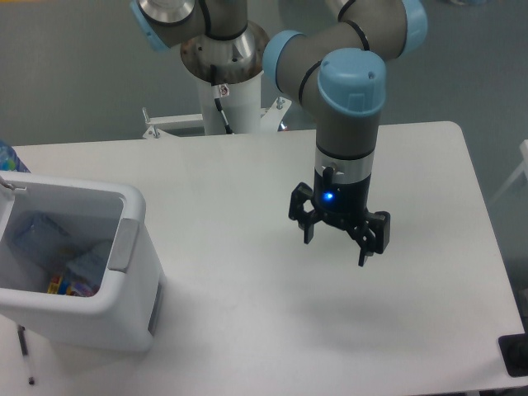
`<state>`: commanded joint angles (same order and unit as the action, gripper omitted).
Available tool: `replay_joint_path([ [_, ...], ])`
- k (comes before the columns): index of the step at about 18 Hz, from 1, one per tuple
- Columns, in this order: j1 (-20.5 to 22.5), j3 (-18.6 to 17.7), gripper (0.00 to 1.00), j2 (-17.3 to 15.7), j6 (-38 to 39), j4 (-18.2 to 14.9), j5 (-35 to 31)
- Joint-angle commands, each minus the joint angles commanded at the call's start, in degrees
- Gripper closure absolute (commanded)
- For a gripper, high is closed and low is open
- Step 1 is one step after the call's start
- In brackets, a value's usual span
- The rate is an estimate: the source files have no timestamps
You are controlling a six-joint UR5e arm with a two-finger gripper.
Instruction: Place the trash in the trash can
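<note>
Single fixed camera, high front vantage, angled down over table [247, 330], mid-range.

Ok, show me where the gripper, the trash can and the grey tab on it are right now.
gripper [336, 247]: fixed camera view, midway between its open fingertips above the table.
trash can [124, 313]: fixed camera view, on its white front wall.
grey tab [124, 245]: fixed camera view, middle of the tab on the bin's right rim.

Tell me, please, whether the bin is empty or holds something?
Not empty: the bin holds clear plastic trash and something colourful at the bottom.
</note>
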<state>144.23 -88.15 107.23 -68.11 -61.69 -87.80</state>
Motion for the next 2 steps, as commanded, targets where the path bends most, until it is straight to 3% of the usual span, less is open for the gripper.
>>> replay_joint_path([
  [2,0.0,0.0,0.0,0.26,-0.36,-0.27,-0.44],
])
